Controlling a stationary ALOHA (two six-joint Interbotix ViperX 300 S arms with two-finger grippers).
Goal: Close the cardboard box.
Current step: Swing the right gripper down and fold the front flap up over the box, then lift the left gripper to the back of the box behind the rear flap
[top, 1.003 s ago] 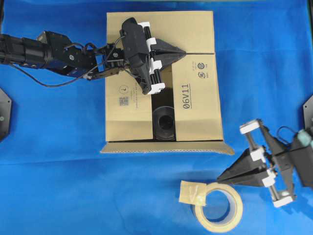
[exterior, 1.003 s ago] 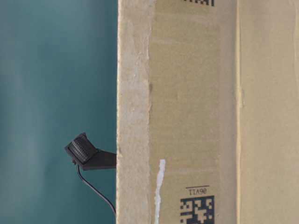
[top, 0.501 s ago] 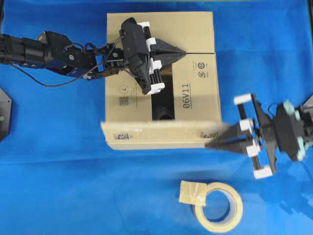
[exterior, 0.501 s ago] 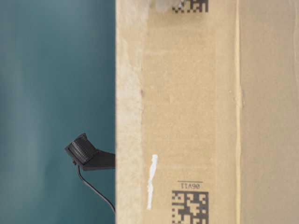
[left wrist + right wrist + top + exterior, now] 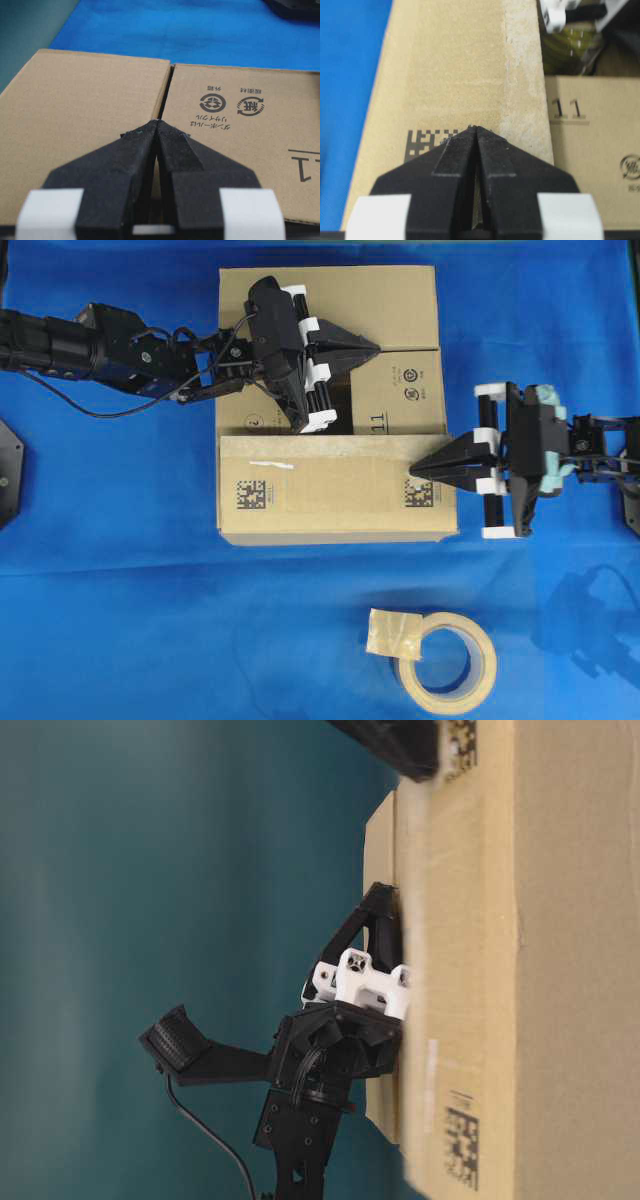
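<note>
The cardboard box (image 5: 380, 300) stands in the middle of the blue table. Its near flap (image 5: 330, 490), printed with square codes, lies folded over the front half of the top. My right gripper (image 5: 414, 470) is slightly open and empty, its tip on that flap's right end, above a code (image 5: 425, 142). My left gripper (image 5: 376, 347) is shut and empty, its tip resting on the seam (image 5: 167, 82) between the far flap and the right-hand flap. In the wrist views the tips of the left gripper (image 5: 157, 121) and the right gripper (image 5: 475, 128) touch cardboard.
A beige tape roll (image 5: 447, 660) lies on the cloth in front of the box, right of centre. Blue cloth (image 5: 120, 590) surrounds the box. The table-level view shows the box wall (image 5: 570, 970) and the left gripper (image 5: 386, 896) against it.
The right gripper swung up from beside the tape roll and carried the near flap from standing upright to folded over the box top, hiding the opening. The left arm stayed still.
</note>
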